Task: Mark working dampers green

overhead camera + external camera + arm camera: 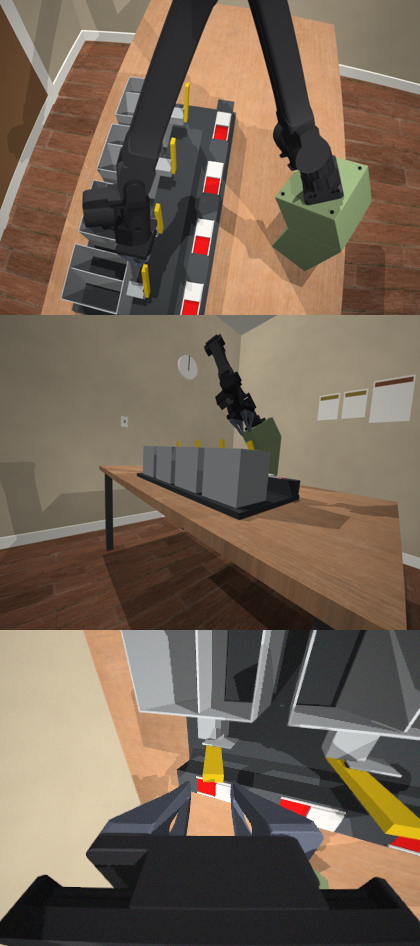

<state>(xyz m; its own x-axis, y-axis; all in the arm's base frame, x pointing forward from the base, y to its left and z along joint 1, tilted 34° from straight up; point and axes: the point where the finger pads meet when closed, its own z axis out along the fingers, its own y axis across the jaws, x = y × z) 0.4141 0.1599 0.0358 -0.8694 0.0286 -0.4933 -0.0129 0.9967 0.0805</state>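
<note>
Gripper (pixel 137 263) (pixel 246 432) (pixel 210 787) partly open, holding nothing, clear above end lever (pixel 145 281) (pixel 250 445) (pixel 213 764). Four dampers (pixel 123 288) (pixel 220 474) (pixel 199 675) stand behind red-showing sliders (pixel 192 293) (pixel 214 788). Top view: arm (pixel 154 101) (pixel 222 360) partly hides three dampers; end slider cropped.
</note>
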